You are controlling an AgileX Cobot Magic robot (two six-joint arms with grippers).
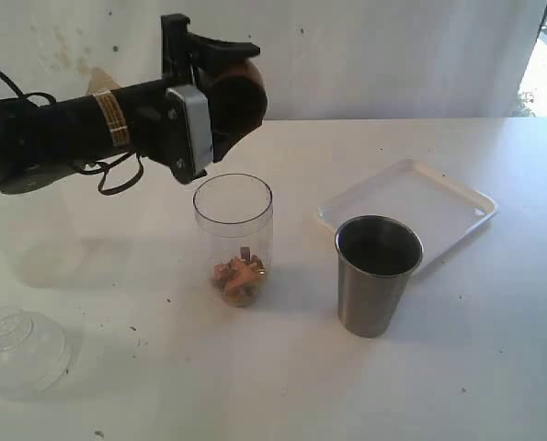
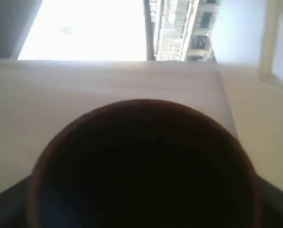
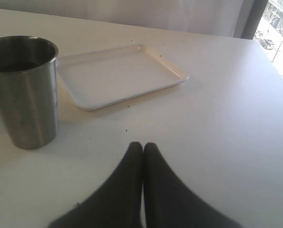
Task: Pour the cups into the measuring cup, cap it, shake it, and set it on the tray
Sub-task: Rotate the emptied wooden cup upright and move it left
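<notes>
Here, I see left gripper point(image 1: 220, 101) spread wide, clamped on small round brown wooden cup point(image 1: 245, 92), tilted, dark hollow facing wrist camera. Just below it: measuring cup point(image 1: 233, 225), clear, straight-walled, upright, uncapped, brownish-orange bits point(image 1: 240, 276) heaped at rounded base. Right gripper point(image 3: 142, 152) pressed fully shut, empty, black tapered fingers together over matte white table point(image 1: 494, 349). Ahead of it: steel tumbler point(image 3: 24, 90), upright; beyond, flat white tray point(image 3: 120, 76), low rim, rounded corners. Clear dome lid point(image 1: 20, 349) far from both.
</notes>
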